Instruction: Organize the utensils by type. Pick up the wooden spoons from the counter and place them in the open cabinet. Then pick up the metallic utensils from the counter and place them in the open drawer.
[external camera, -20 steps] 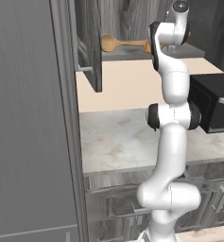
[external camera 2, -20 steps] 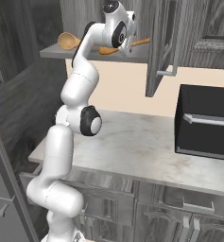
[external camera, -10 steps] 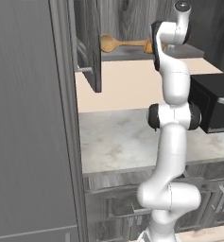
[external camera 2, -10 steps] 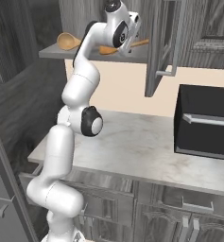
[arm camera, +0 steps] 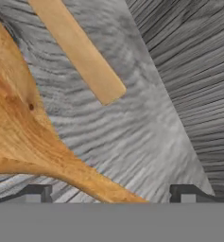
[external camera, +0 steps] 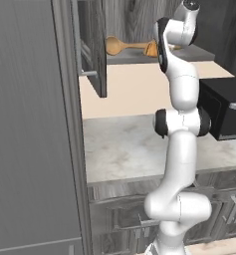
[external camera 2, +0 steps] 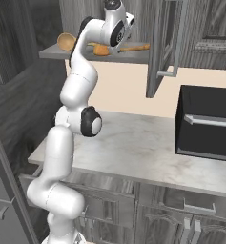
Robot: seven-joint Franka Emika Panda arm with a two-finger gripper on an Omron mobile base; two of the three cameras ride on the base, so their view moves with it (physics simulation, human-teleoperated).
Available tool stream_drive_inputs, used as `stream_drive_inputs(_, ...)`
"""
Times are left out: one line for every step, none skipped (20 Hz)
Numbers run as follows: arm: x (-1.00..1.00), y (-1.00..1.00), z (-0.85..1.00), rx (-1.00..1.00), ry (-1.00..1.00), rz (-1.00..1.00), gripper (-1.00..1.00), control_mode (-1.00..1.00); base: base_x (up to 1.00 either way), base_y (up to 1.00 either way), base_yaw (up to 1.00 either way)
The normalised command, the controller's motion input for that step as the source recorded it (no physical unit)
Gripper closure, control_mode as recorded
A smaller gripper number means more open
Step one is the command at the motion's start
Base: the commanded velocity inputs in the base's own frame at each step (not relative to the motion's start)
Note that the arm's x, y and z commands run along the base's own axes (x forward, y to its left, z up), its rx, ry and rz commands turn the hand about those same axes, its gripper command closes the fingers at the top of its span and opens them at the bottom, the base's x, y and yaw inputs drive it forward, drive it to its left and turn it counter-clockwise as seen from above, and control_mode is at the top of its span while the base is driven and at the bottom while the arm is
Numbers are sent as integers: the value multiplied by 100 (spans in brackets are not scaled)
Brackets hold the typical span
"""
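1. The landmark is the pale shelf [external camera 2: 133,55] inside the open dark grey wood-grain wall cabinet [external camera 2: 168,40]; both wooden spoons lie on it.
2. The first wooden spoon [external camera: 120,46] rests with its oval bowl toward the cabinet's left side in the left base view, its handle running along the shelf toward the arm.
3. The second wooden spoon [arm camera: 33,137] lies just beside the first; in the hand view its broad orange-brown bowl sits close under the camera, and its neck runs between the two dark fingertips [arm camera: 35,193].
4. In the same hand view the flat end of the first spoon's handle [arm camera: 80,52] lies on the shelf above the second spoon's bowl, apart from it.
5. The pincer [arm camera: 111,196] stands wide open; its fingertips flank the second spoon's neck on either side, and whether either tip touches the wood cannot be told.
6. The white arm [external camera 2: 78,90] reaches up from the base to shelf height, its hand at the shelf's front edge in the right base view.
7. Below the shelf lies the light grey marbled surface [external camera 2: 133,150], with a black box-shaped appliance [external camera 2: 207,124] standing on it to the right.
8. Under the surface are low cupboards with silver bar handles [external camera 2: 198,207].
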Motion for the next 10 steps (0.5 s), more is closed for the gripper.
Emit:
stream_drive_inputs(0, 59, -1, 19, 6, 0, -100, -100, 0, 0, 0)
stream_drive_inputs(-9, 49, -2, 17, 10, 0, -100, -100, 0, 0, 0)
stream_drive_inputs(-9, 45, -1, 14, 11, -2, -100, -100, 0, 0, 0)
stream_drive_inputs(-8, 41, -3, 14, 11, -3, -100, -100, 0, 0, 0)
stream_drive_inputs(0, 40, 0, 13, 8, -4, -100, -100, 0, 0, 0)
stream_drive_inputs(0, 44, 0, 14, 6, -4, -100, -100, 0, 0, 0)
stream_drive_inputs(0, 38, 0, 15, 0, -3, -100, -100, 0, 0, 0)
stream_drive_inputs(0, 26, 0, 14, 0, 0, -100, -100, 0, 0, 0)
stream_drive_inputs(0, 14, 0, 13, 0, 0, -100, -100, 0, 0, 0)
stream_drive_inputs(-14, 0, 1, 11, 0, 0, -100, -100, 0, 0, 0)
